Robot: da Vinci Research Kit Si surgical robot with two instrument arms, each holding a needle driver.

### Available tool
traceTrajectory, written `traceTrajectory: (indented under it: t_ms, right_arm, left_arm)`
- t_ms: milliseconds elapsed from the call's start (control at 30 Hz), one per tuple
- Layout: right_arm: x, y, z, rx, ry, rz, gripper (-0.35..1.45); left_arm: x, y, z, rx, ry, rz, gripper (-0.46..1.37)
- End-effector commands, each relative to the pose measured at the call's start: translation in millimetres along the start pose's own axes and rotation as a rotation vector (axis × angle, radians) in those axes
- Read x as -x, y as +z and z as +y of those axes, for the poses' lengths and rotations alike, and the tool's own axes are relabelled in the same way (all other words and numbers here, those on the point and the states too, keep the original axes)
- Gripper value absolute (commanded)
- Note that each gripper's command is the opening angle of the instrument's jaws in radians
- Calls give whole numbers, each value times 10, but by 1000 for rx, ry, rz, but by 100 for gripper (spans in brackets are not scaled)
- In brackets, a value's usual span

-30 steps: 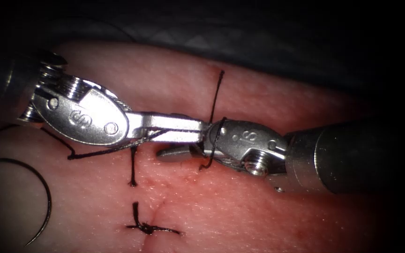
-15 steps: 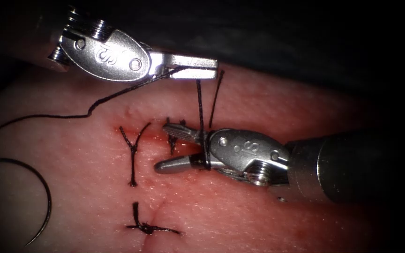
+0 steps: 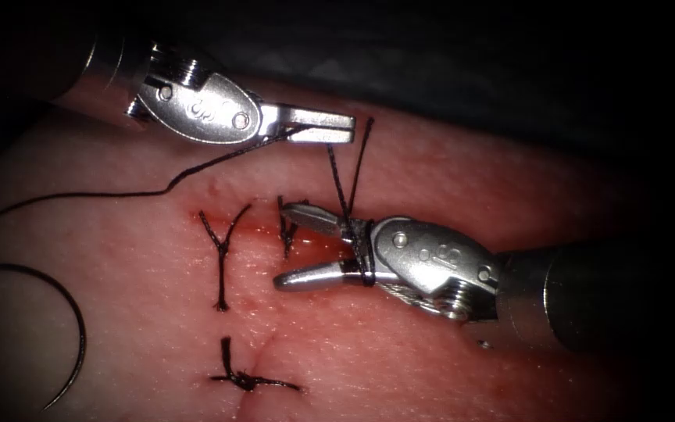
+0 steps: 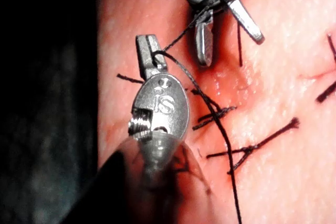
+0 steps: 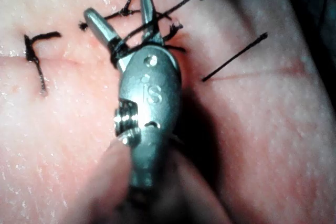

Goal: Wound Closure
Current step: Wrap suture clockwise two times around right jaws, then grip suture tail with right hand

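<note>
My left tool (image 3: 330,127) is over the far part of the tissue (image 3: 447,180), jaws shut on the thread (image 3: 220,159). From its tip (image 4: 149,51) the thread drops to my right tool (image 3: 291,244) and is wound around the base of those jaws (image 5: 118,48). The right tool's jaws stand open over the cut (image 3: 263,229), holding nothing, with a short thread tail (image 3: 284,227) at the upper jaw's tip. The curved needle (image 3: 80,336) lies free on the tissue far left of the cut, not in the tissue. The thread trails left (image 3: 64,195) toward it.
A Y-shaped stitch (image 3: 221,254) crosses the cut left of the right tool. A tied knot with cut ends (image 3: 248,381) sits nearer the front. A loose thread end (image 3: 365,144) stands up beside the left tool's tip. Red fluid wets the cut.
The left tool lifted off the cut to the far side, drawing thread up with it. The right tool shifted slightly right, now uncovered with jaws open and thread wrapped around it.
</note>
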Motion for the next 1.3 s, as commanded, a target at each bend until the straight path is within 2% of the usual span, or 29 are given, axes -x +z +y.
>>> traceTrajectory:
  t_ms: [33,167,367,433,567,700,800,933,1167,1300]
  right_arm:
    - [0,-1,-1,-6,8,34,76]
    - [-3,-3,1,-23,37,117,74]
    - [-6,-4,3,-8,77,216,73]
    - [-7,-6,6,24,105,255,73]
    - [-7,-14,17,117,155,272,73]
    - [-7,-29,26,191,210,299,69]
    - [-6,-43,35,277,244,296,65]
    - [-5,-55,44,363,309,305,49]
    - [5,-50,47,536,375,211,51]
    - [13,-47,45,600,411,152,52]
  left_arm:
    - [5,1,3,5,7,-3,-35]
    - [18,4,13,3,20,-3,-35]
    - [22,6,24,-10,30,10,-35]
    - [21,5,31,-16,32,19,-35]
    - [18,-1,41,-37,44,41,-35]
    - [16,-10,49,-58,72,27,-35]
    - [14,-19,55,-77,88,20,-35]
    - [12,-24,65,-113,97,23,-35]
    - [10,-5,94,-137,115,-1,-35]
    - [14,0,105,-139,125,-4,-35]
